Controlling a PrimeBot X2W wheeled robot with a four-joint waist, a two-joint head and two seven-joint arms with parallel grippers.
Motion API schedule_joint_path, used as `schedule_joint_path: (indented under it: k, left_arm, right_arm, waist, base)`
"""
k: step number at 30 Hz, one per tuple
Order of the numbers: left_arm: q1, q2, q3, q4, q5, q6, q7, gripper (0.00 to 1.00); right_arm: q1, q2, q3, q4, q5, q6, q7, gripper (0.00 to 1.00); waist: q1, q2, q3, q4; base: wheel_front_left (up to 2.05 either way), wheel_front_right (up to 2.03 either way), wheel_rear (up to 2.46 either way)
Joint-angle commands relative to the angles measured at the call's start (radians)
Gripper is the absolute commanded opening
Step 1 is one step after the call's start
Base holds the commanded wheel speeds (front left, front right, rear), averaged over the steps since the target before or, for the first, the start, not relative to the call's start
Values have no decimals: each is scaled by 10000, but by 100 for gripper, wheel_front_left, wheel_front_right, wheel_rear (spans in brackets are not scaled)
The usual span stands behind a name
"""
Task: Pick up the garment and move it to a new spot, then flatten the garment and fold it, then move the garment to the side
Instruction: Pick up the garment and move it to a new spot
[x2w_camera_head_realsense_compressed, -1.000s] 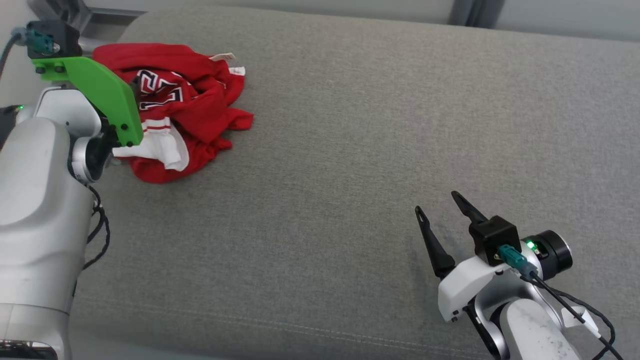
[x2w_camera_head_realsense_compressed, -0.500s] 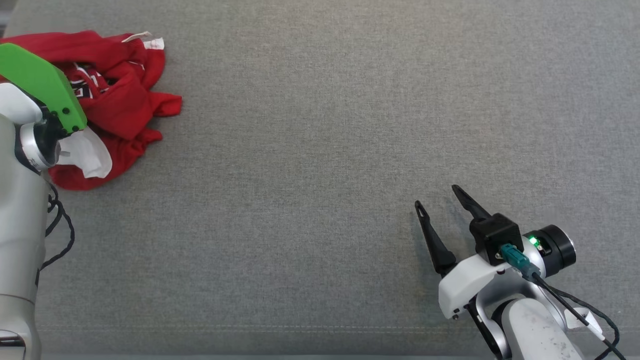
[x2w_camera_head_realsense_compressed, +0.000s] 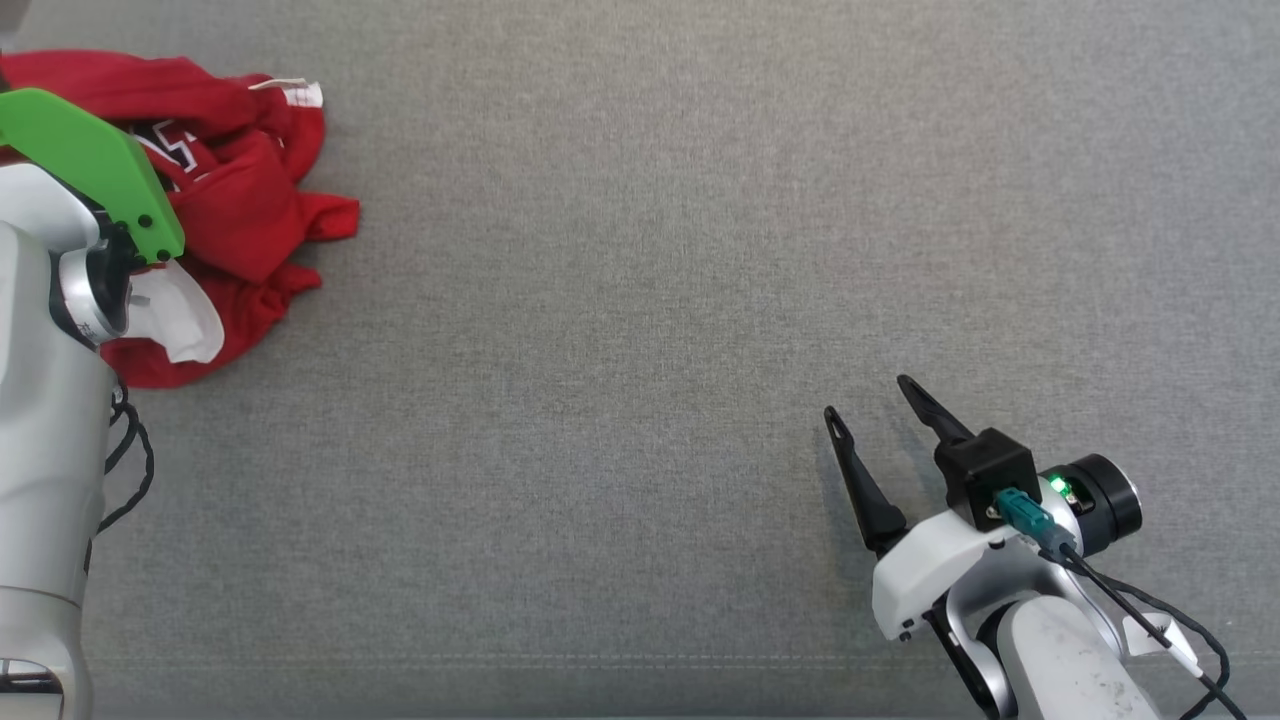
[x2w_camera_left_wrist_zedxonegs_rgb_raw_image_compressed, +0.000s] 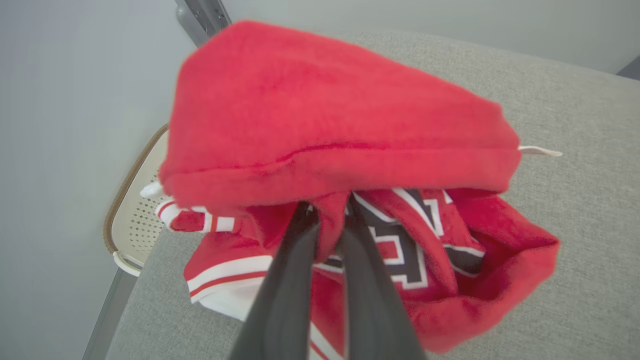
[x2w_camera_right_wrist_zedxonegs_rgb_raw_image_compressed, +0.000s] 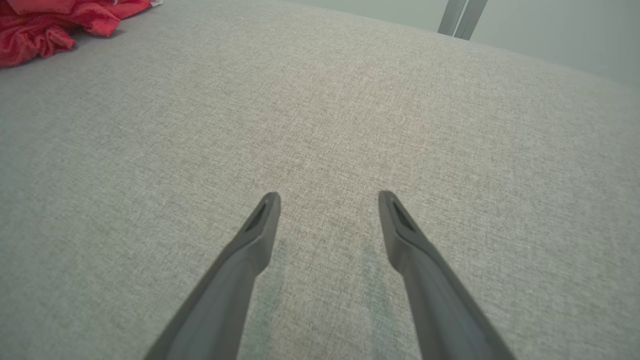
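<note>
The garment is a crumpled red jersey with white trim and dark lettering, lying at the far left of the grey cushion. My left arm with its green bracket covers the garment's left part. In the left wrist view my left gripper is shut on a fold of the garment, and a thick red fold bulges just above the fingertips. My right gripper rests open at the lower right, far from the garment. Its fingers hold nothing, and the garment shows at that view's top left corner.
The grey cushion stretches wide between the garment and my right gripper. A cream perforated seat with a brown rim stands beyond the cushion's edge by the garment. Grey metal legs rise behind the cushion's far edge.
The head camera has swung, so the whole picture shifted left and up. My left gripper has closed on a fold of the garment. The right gripper has stayed in place.
</note>
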Motion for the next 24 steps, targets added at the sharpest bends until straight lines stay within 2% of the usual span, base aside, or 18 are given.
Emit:
schedule_joint_path:
  k: [1,7,12,18,24]
  left_arm:
    - [-93,9,-14,-59,17,-65,-65,0]
    - [-318,-132,-331,-622,169,-513,-596,0]
    - [-512,-576,-657,-1143,168,-950,-853,0]
    - [-412,-1367,-957,-1752,-140,-1392,-1055,0]
    - [-154,-2324,-1194,-2544,-511,-1647,-1260,0]
  right_arm:
    - [-23,-25,13,51,69,-3,-85,100]
    - [212,-24,-12,494,417,-3,-305,100]
    - [453,-25,-39,823,629,-3,-414,100]
    - [728,-27,6,1029,763,-3,-422,100]
    - [725,-26,-124,929,777,-3,-426,100]
  waist:
    - [0,0,-385,-6]
    - [0,0,-1405,-299]
    - [0,0,-2192,-777]
    - [0,0,-3004,-1647]
    - [0,0,-3152,-2440]
  base:
    - [0,0,0]
    - [0,0,0]
    - [0,0,0]
    - [0,0,0]
    - [0,0,0]
